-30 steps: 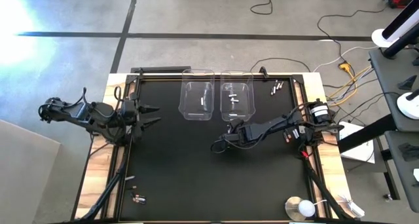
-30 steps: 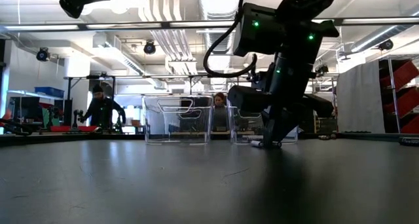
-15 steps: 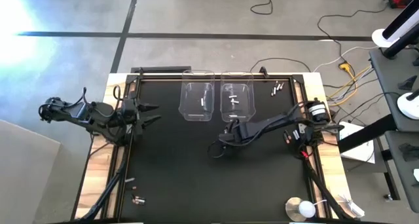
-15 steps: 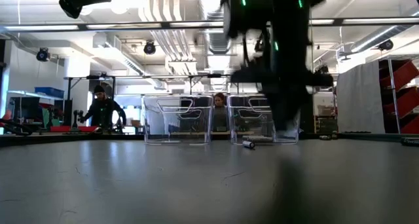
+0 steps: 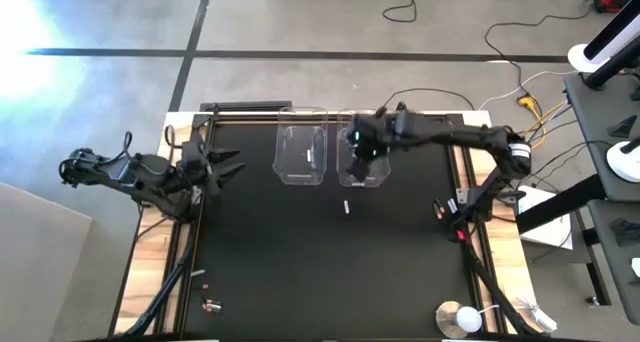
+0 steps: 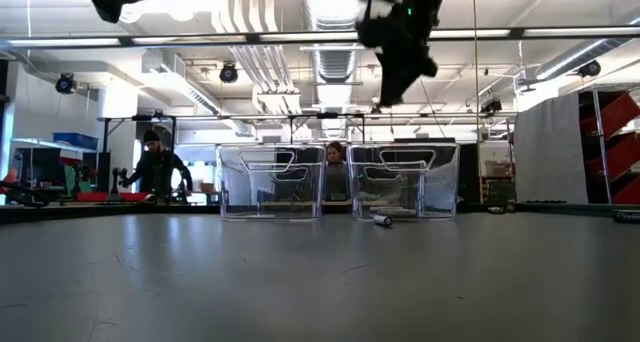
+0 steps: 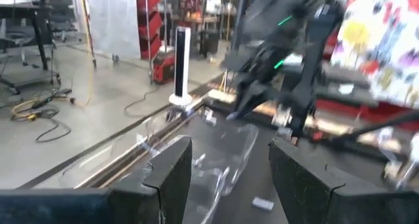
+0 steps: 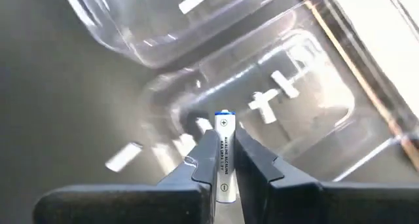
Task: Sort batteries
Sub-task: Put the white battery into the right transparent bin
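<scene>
Right wrist view: right gripper (image 8: 224, 160) fingers closed on one white battery (image 8: 224, 152), plus end forward, poised above the right-hand clear bin (image 8: 308, 99), presumably for release among like cells. Print on its side too small to read. Several loose batteries (image 5: 346, 209) on the table (image 5: 300, 262). Left gripper (image 5: 226, 170) idle at the left edge, fingers apart, empty.
</scene>
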Controlling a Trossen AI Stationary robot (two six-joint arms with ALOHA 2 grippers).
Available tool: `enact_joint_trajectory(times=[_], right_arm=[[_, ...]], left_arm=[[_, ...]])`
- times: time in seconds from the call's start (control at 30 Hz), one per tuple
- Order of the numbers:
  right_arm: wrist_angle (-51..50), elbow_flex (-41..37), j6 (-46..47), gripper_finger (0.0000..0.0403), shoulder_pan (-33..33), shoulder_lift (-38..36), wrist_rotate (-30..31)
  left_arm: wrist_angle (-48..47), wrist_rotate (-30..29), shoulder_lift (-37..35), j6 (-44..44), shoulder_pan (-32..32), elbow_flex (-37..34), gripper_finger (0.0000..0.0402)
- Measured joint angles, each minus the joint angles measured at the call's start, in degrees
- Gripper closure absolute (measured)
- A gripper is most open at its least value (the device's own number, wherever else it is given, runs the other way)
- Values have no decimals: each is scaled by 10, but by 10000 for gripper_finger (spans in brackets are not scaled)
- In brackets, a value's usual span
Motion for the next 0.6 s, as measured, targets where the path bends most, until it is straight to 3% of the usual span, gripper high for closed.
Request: enact_joint_trajectory(times=[0.13, 0.27, 0.4, 0.6], right_arm=[[0, 0, -154, 374, -86, 47, -102], [-2, -1, -267, 374, -134, 108, -158], [0, 0, -335, 374, -151, 159, -163], [40, 0, -365, 374, -151, 204, -157]], left_arm=[[49, 0, 2, 12, 0, 0, 219], [66, 0, 3, 7, 0, 0, 219], [66, -1, 7, -10, 0, 0, 219], [66, -21, 18, -22, 0, 0, 219]])
